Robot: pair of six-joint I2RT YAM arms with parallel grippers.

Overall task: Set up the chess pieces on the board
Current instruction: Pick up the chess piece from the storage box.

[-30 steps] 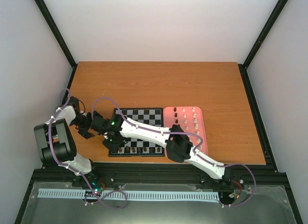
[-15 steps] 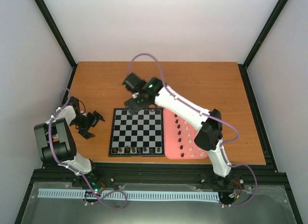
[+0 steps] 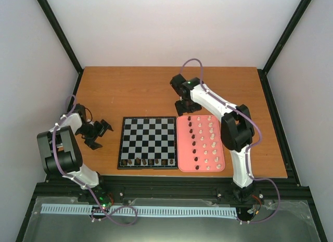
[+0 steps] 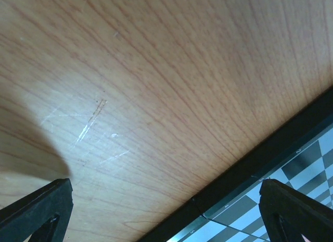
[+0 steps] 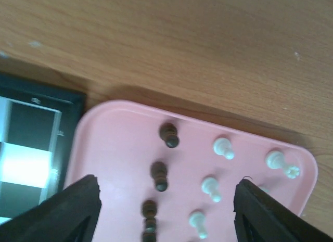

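The board [image 3: 151,138] lies mid-table with several dark chess pieces [image 3: 149,161] along its near row. Other dark pieces [image 3: 192,140] and cream-white pieces [image 3: 210,140] stand in columns on the pink tray [image 3: 183,148] to its right. My right gripper [image 3: 186,104] hovers over the tray's far end, open. In the right wrist view its fingers [image 5: 73,211] straddle dark pieces [image 5: 160,175] and white pieces [image 5: 210,186] without touching them. My left gripper [image 3: 99,132] rests open on the table left of the board. A board edge [image 4: 244,213] shows in its wrist view.
Black frame rails [image 3: 67,44] border the wooden table [image 3: 135,91] on both sides. The board's far right corner [image 5: 31,148] shows beside the tray rim [image 5: 104,109] in the right wrist view.
My right arm swung from the board's near left corner, over its far edge, to the far end of the pink tray. The left arm stayed put.
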